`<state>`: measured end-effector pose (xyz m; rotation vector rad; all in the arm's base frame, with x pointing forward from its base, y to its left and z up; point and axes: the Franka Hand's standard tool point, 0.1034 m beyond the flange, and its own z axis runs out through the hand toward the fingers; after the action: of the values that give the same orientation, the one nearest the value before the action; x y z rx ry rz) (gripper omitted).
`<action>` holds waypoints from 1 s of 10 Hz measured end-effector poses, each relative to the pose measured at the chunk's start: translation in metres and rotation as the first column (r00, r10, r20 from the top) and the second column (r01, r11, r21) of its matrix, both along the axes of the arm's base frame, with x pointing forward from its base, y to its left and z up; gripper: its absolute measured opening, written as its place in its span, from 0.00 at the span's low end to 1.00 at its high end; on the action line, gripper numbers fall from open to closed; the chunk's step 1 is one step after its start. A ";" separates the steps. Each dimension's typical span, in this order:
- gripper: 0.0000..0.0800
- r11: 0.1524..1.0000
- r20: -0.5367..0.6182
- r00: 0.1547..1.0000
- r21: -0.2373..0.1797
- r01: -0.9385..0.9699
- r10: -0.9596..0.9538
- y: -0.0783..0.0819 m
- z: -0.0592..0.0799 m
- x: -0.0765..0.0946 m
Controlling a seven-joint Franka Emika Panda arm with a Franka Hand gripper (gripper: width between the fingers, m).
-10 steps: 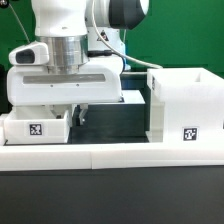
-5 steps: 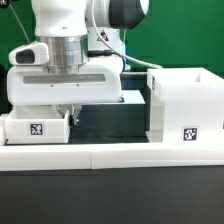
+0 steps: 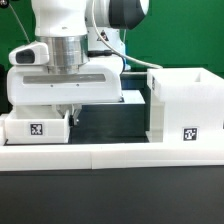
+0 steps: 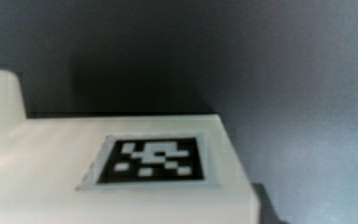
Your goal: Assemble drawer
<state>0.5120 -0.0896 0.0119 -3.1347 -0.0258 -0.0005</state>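
Observation:
A small white tray (image 3: 36, 128) with a black-and-white tag sits on the dark table at the exterior view's left. My gripper (image 3: 76, 114) hangs right at the tray's right wall, its fingers low and close to it. They grip the wall. The wrist view shows a white tray surface (image 4: 87, 190) with a tag (image 4: 153, 160) close up, and no fingers. The tall open box casing (image 3: 186, 100) stands at the exterior view's right, with a tag (image 3: 189, 134) on its front. A second tray is not in view.
A long low white border rail (image 3: 110, 156) runs along the table's front. A white strip (image 3: 132, 97) lies behind the gripper. A dark strip of table (image 3: 112, 122) lies between the tray and the casing. The arm's bulk hides the back left.

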 end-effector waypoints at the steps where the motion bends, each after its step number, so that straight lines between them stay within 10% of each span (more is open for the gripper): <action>1: 0.05 1.000 -0.003 1.000 0.006 -0.016 0.016 0.004 0.005 0.001; 10: 0.05 0.945 0.023 0.944 -0.011 -0.328 0.328 0.024 0.018 0.011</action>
<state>0.5234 -0.0655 0.0304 -3.0932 -0.5488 -0.0375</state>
